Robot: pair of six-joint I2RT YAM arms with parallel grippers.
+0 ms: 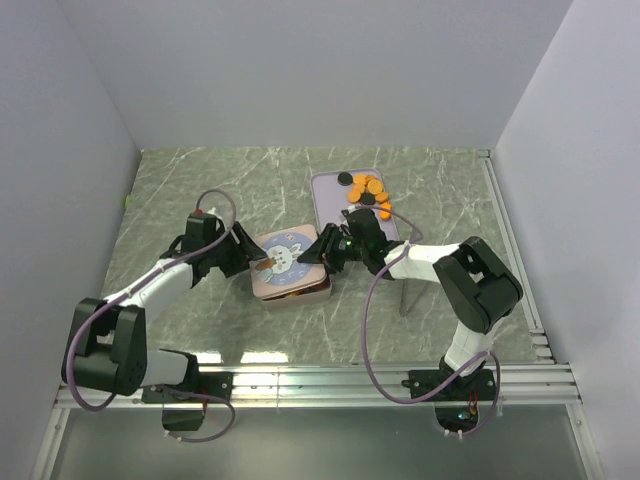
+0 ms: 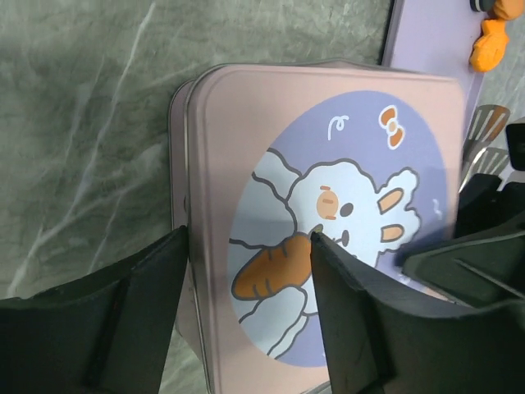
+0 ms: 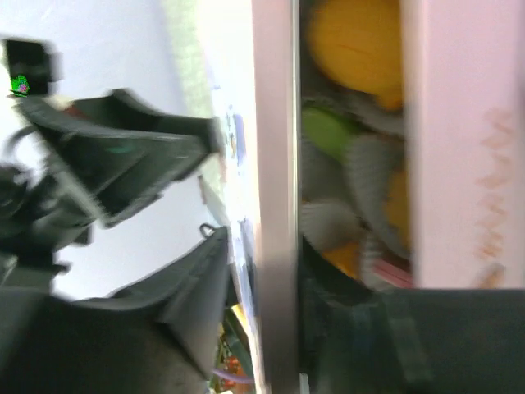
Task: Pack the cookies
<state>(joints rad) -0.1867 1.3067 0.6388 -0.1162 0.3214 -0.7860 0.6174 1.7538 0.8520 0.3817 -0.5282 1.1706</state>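
Seen from above, with both arms reaching in: a square tin (image 1: 295, 295) at the middle of the worktop (image 1: 200, 190), its pink rabbit lid (image 1: 285, 258) lying a little askew on top. Left claw (image 1: 248, 258) at the tin's left edge, right claw (image 1: 322, 258) at its right edge. Behind, toward the far edge, a lavender tray (image 1: 330, 205) with loose cookies (image 1: 368, 192), orange and black, heaped at its far right corner.

From the left wrist: fingers (image 2: 139, 320) plainly apart, one just outside the lid's left rim, the other over the carrot picture (image 2: 271, 275). Clamped on nothing.

From the right wrist, badly blurred: the lid's rim between the two fingers, a gap beside it, and inside the tin more cookies (image 3: 357, 41) among paper cups (image 3: 373, 172). Pinching or slack, cannot tell.

Probably a lid step; going on or coming off, cannot tell. To do it well: take opposite rims, keep the lid level, move both sides together to avoid jamming a corner, steady the tin against sliding, and stay off the tray.
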